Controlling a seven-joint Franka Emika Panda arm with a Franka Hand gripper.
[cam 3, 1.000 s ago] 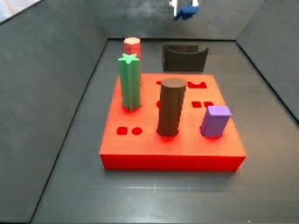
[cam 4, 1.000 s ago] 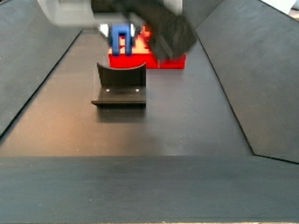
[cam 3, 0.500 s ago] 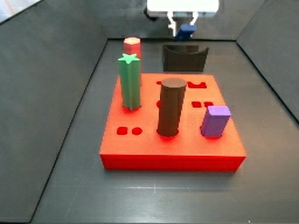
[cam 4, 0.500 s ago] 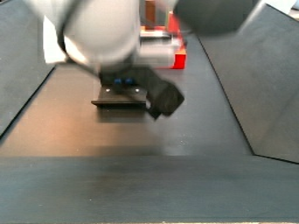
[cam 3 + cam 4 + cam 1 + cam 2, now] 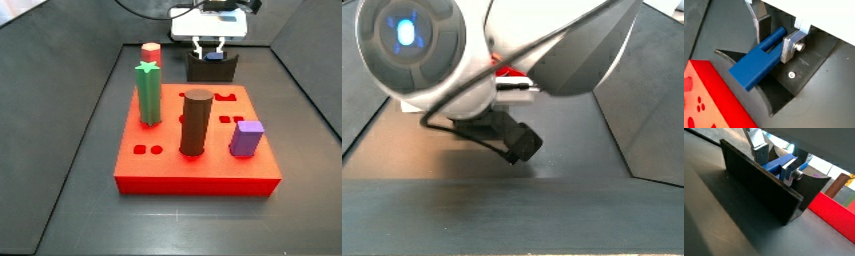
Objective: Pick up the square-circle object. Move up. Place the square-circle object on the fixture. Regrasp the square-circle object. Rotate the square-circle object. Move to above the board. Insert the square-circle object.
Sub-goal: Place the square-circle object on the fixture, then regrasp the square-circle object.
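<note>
The two-finger gripper [image 5: 210,51] sits just above the dark squat fixture [image 5: 211,69] at the floor's far edge, behind the flat red board [image 5: 201,170]. Between its plates lies the small blue square-circle object [image 5: 759,62], reaching down into the fixture's scoop [image 5: 777,89]. On the board, the green star-topped post [image 5: 148,94] stands left, the brown cylinder [image 5: 195,122] in the middle, and the purple block [image 5: 246,139] right.

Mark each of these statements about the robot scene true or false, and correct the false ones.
1. The gripper holds the square-circle object between its fingers. True.
2. The gripper is above the purple block. False: it is at the fixture, behind the board.
3. The square-circle object is green. False: it is blue.
4. A green star-topped post stands upright on the board. True.
</note>
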